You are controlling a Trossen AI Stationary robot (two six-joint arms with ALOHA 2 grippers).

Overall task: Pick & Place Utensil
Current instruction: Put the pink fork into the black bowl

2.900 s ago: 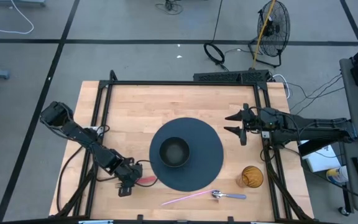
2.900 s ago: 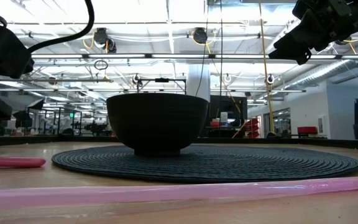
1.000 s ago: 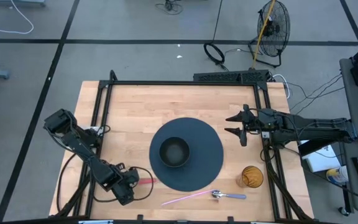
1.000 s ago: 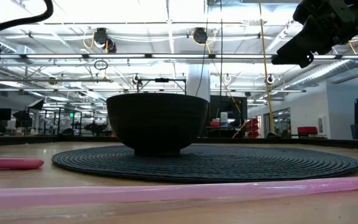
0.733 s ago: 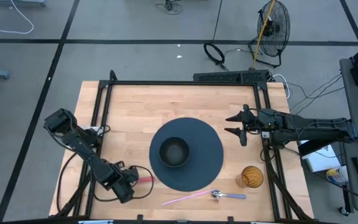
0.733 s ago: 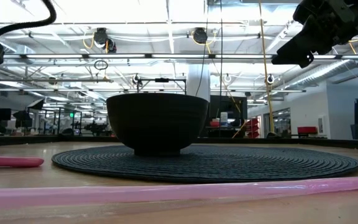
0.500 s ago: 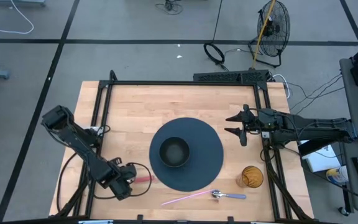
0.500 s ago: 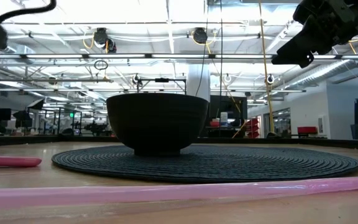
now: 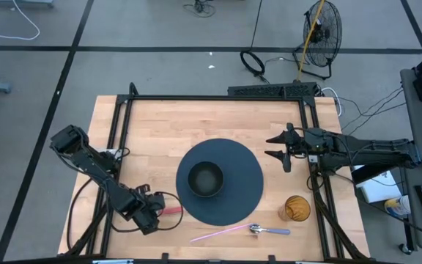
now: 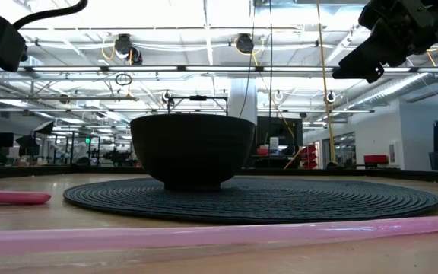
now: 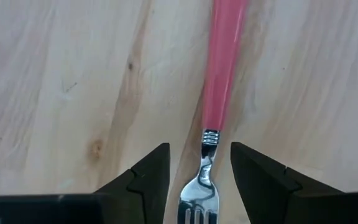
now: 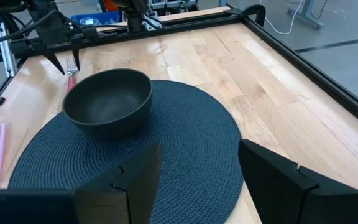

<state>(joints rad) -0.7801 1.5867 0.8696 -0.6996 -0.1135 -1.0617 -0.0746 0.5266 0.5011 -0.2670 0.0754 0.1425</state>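
At the bench's [image 9: 218, 117] front-left corner: left gripper [image 11: 199, 180] poised over the pink-handled fork [image 11: 219, 93], fingers spread, gripping nothing.
Lay flat on the wood just left of the dark round mat [image 9: 244, 172], tines between the open fingers. Waited at the right side above the bench: right gripper [image 9: 278, 146], fingers wide apart and empty.
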